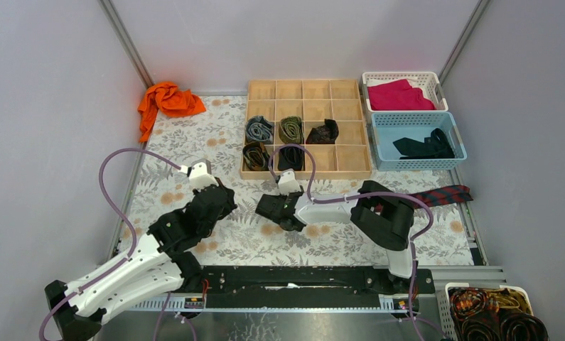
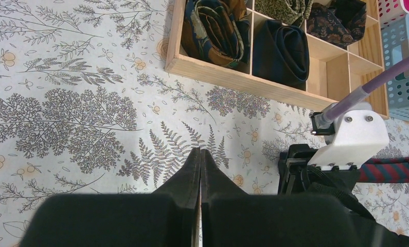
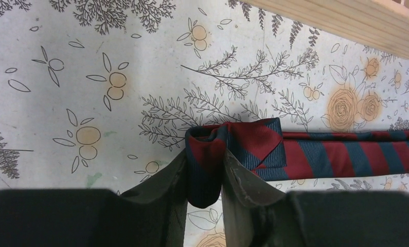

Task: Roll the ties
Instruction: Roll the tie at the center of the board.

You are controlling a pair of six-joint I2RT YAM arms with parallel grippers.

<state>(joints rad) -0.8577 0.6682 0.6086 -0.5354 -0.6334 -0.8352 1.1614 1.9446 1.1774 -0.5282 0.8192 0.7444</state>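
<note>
The navy fabric necktie with red diagonal stripes (image 3: 325, 154) lies flat on the floral table cover (image 3: 89, 77), stretched from the middle of the worktop to its right edge. The right gripper (image 3: 205, 159) is clamped on its folded end. The left gripper (image 2: 200, 157), a little toward the left edge, has its fingers pressed together on nothing. The fabric looks light, soft and rather slippery, so I judge a roll can loosen easily. The best hold seems to be the folded end, across its whole width.
</note>
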